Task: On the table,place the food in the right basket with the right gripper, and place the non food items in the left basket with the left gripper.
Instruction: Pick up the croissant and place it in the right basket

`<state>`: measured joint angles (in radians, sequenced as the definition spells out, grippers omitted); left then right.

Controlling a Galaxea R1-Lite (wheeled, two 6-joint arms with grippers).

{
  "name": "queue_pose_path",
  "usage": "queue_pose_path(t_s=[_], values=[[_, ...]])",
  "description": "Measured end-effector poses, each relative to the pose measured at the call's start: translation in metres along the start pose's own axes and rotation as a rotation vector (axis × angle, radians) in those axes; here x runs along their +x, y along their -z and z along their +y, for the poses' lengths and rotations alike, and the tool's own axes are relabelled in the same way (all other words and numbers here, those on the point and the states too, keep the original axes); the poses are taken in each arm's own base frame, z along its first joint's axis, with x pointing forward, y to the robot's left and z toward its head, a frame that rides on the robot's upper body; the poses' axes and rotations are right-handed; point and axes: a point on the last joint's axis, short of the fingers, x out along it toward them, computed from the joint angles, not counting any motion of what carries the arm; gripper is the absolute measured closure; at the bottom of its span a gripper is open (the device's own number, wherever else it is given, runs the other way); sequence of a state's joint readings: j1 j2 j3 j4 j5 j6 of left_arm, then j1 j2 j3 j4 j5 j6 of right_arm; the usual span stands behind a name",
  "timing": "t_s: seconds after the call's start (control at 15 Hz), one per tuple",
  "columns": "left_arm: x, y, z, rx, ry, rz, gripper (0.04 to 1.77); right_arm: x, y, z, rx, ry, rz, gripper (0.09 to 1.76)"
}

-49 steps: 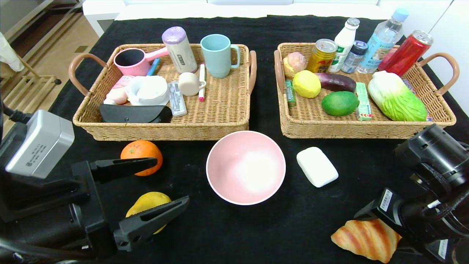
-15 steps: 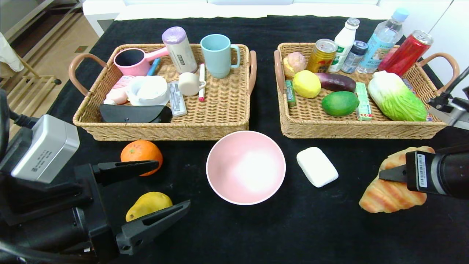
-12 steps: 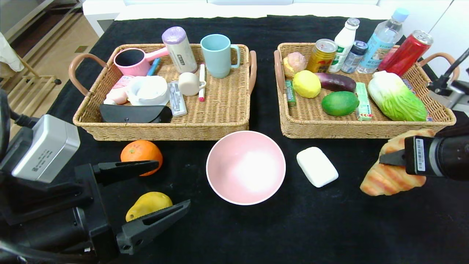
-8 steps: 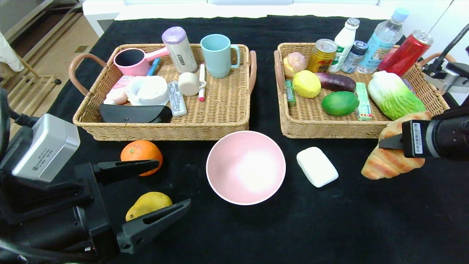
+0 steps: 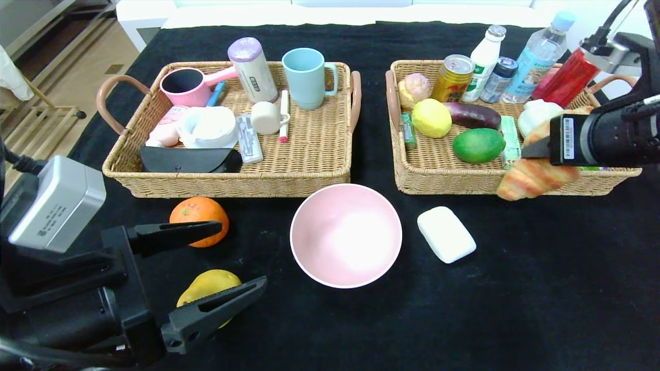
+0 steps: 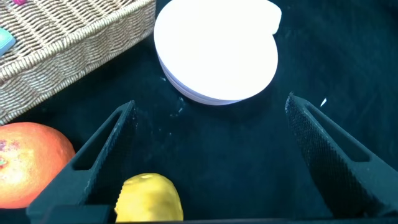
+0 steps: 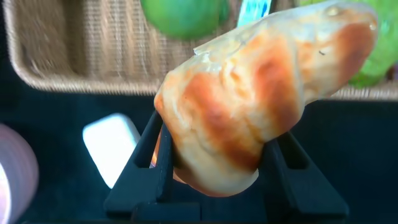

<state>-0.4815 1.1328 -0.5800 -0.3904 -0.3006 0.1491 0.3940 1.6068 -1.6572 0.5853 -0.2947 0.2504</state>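
Where black cloth drapes table (image 5: pixel 464 319), wood floor (image 5: pixel 56 87) left — baskets (image 5: pixel 232 178) behind.

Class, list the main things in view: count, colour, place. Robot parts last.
table: one, black, underneath
left basket: one, wicker, far left, household items
right basket: one, wicker, far right, food, drinks
orange: one, orange, before left basket
pear: one, yellow, nearer than orange
bowl: one, pink, centre
soap bar: one, white, right of bowl
croissant: one, golden-brown, over right basket's rim
left pincer: one, black, open, near left
right pincer: one, black, shut on croissant
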Motion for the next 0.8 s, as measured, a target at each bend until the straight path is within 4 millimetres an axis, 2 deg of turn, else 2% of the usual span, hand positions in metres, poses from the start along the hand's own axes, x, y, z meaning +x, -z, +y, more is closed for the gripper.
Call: queue_pose_path(t_s=[0.33, 0.8], values=[[0.000, 0.000, 0.000, 0.001, -0.001, -0.002, 0.09, 0.009, -0.029, 0.009, 0.022, -0.018, -0.088, 1.02], [0.000, 0.000, 0.000, 0.000, 0.000, 0.000, 0.09, 0.035, -0.052, 0.023, 0.074, -0.061, -0.236, 1.02]])
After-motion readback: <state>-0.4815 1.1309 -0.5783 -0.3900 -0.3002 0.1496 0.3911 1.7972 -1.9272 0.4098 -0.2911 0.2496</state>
